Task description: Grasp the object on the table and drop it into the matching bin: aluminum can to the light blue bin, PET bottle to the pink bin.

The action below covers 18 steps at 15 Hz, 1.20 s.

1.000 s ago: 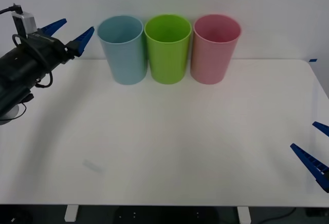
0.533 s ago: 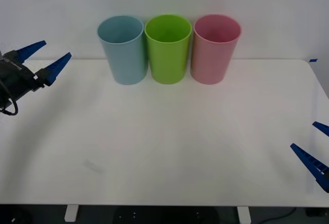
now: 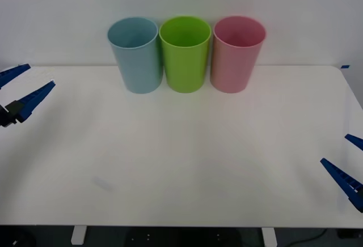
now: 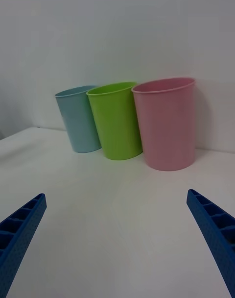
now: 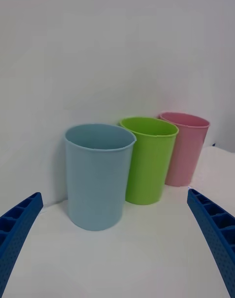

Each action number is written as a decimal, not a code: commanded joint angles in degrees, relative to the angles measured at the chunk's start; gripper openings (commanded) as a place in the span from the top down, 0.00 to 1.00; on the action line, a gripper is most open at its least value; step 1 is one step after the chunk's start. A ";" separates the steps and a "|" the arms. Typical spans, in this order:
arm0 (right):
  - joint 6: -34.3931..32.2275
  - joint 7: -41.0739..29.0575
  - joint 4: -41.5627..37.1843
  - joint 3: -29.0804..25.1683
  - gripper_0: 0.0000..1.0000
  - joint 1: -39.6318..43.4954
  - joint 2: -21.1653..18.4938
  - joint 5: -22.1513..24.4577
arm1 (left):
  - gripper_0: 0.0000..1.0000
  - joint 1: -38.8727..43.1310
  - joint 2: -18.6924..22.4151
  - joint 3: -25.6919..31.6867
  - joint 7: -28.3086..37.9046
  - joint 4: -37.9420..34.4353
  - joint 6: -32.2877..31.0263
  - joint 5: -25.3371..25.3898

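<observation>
The light blue bin (image 3: 134, 54) stands at the back of the white table (image 3: 181, 162), with the pink bin (image 3: 237, 53) two places to its right. The aluminum can and the PET bottle are out of view. My left gripper (image 3: 25, 85) hangs open over the table's left edge, well to the left of the light blue bin (image 5: 98, 175), with nothing between its fingers. My right gripper (image 3: 347, 159) is open at the table's front right edge, also holding nothing. In the right wrist view the pink bin (image 4: 166, 124) is the nearest one.
A lime green bin (image 3: 185, 53) stands between the two task bins, all three touching or nearly so in a row against the white wall. A wide stretch of bare tabletop lies in front of them.
My left arm has pulled back from beside the light blue bin, leftward to over the table's left edge, its gripper open throughout. The right arm has not moved.
</observation>
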 commanded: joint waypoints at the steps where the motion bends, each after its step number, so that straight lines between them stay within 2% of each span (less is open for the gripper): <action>1: 0.00 0.00 0.00 0.00 0.00 0.00 0.00 0.00 | 0.00 2.82 -0.01 3.47 1.15 -0.65 -3.94 -1.17; 4: 0.00 0.00 0.00 0.00 0.00 0.00 0.00 0.00 | 0.00 5.37 -0.01 7.51 1.94 -0.65 -7.28 -3.37; 10: 0.00 0.00 0.00 0.00 0.00 0.00 0.00 0.00 | 0.00 11.08 -0.01 12.08 1.76 -0.73 -9.74 -6.01; 18: 0.00 0.00 0.00 0.00 0.00 0.00 0.00 0.00 | 0.00 14.34 -0.10 10.24 1.85 -0.65 -9.66 -6.01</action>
